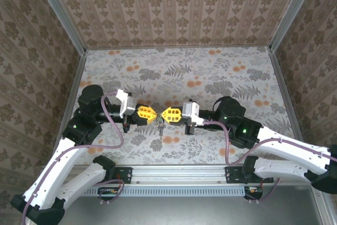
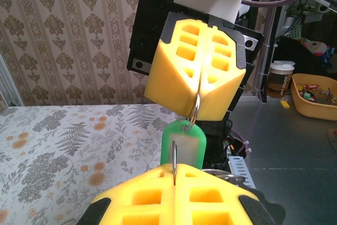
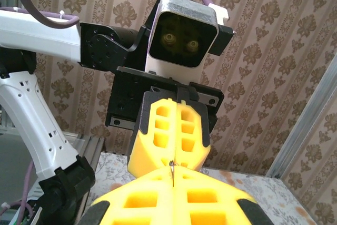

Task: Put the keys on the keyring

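My left gripper (image 1: 152, 113) and right gripper (image 1: 166, 114) meet tip to tip above the middle of the table, both shut. In the left wrist view my left gripper (image 2: 175, 175) pinches a thin grey metal loop, the keyring (image 2: 174, 154), seen edge-on. Opposite it, the right gripper (image 2: 199, 90) pinches a curved metal ring (image 2: 195, 111) that carries a green plastic tag (image 2: 184, 143). I cannot tell whether both are the same loop. In the right wrist view a metal sliver (image 3: 172, 166) sits between my right gripper (image 3: 172, 177) and the left gripper (image 3: 174, 159). Small dark pieces, likely keys (image 1: 159, 125), hang below the tips.
A floral cloth (image 1: 221, 72) covers the table, boxed in by patterned walls (image 1: 174, 3). An aluminium rail (image 1: 179, 175) runs along the near edge. A small dark shape (image 1: 158, 142) hangs above the cloth under the grippers. Off the table stand a yellow bin (image 2: 316, 96) and a jar (image 2: 280, 77).
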`<action>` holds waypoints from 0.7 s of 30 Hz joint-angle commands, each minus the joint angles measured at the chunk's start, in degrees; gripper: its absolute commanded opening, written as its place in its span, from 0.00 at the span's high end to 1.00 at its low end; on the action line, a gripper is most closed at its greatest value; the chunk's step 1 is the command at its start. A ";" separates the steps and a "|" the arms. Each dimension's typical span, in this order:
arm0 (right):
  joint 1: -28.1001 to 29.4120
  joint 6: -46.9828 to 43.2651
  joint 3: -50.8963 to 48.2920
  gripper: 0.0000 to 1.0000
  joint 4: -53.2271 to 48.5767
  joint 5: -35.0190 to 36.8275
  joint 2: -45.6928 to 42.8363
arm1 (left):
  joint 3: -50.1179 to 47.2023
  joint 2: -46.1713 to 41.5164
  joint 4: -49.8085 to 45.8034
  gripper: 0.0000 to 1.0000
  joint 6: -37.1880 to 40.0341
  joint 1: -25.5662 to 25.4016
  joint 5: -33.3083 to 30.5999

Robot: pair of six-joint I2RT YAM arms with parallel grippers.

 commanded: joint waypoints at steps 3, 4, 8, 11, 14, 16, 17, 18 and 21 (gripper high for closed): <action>-0.51 -0.17 0.91 1.00 1.78 1.25 1.33 | -0.17 -0.19 2.26 1.00 -0.79 0.57 2.09; -0.51 -0.17 1.00 1.00 1.62 1.36 1.48 | -0.21 -0.26 2.20 1.00 -0.82 0.57 2.07; -0.60 -0.34 0.49 1.00 2.30 1.82 1.13 | -0.27 -0.31 2.23 1.00 -0.75 0.57 2.15; -0.60 -0.48 0.63 1.00 2.25 1.78 0.95 | -0.25 -0.27 2.23 1.00 -0.70 0.64 2.24; -0.51 -0.44 0.30 1.00 2.79 1.41 0.30 | -0.26 -0.27 2.11 1.00 -0.78 0.66 2.23; -0.52 -0.56 0.21 1.00 3.00 1.42 -0.19 | -0.26 -0.27 2.15 1.00 -0.82 0.66 2.24; -0.56 -0.82 0.25 1.00 2.84 1.51 -0.26 | -0.27 -0.27 2.16 1.00 -0.74 0.66 2.24; -0.55 -0.88 0.34 1.00 2.87 1.46 -0.25 | -0.26 -0.32 2.16 1.00 -0.73 0.66 2.24; -0.59 -0.96 0.37 1.00 3.23 1.08 0.06 | -0.31 -0.27 2.19 1.00 -0.75 0.74 2.23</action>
